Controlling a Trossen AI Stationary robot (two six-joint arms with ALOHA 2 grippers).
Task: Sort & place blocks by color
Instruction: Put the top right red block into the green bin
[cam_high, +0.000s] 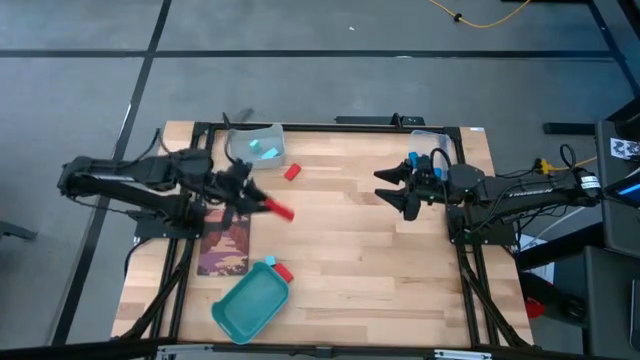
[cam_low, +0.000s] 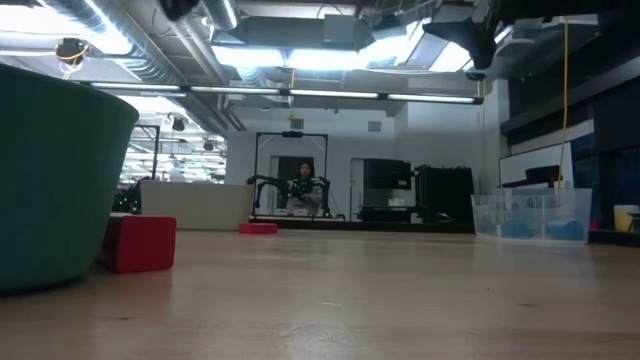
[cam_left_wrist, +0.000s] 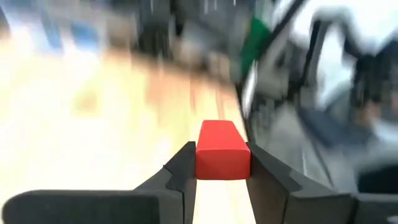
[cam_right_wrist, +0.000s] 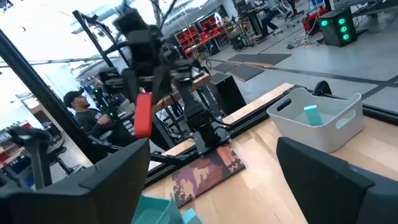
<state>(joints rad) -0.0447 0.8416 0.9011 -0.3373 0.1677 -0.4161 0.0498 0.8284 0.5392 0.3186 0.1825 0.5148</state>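
Observation:
My left gripper (cam_high: 266, 206) hovers over the table's left half, shut on a red block (cam_high: 281, 211). The right wrist view also shows this block (cam_right_wrist: 142, 114) raised above the table. A second red block (cam_high: 292, 172) lies flat on the wood near the grey bin (cam_high: 262, 148), which holds cyan blocks (cam_high: 263, 150). A third red block (cam_high: 284, 272) and a cyan block (cam_high: 270, 261) sit at the teal tray's (cam_high: 244, 310) far rim. My right gripper (cam_high: 392, 190) is open over the table's right half and holds nothing. My left gripper pinches the red block between its two fingers, one on each long side (cam_left_wrist: 221, 155). The block's free end sticks out beyond the fingertips (cam_left_wrist: 181, 163). The block is lifted clear of the table.
A clear bin (cam_high: 432, 138) with blue contents stands at the far right corner. A camouflage-patterned mat (cam_high: 225, 246) lies by the left edge, under my left arm. Bare wood stretches between the two grippers. A person sits in the room beyond the table (cam_right_wrist: 84, 107).

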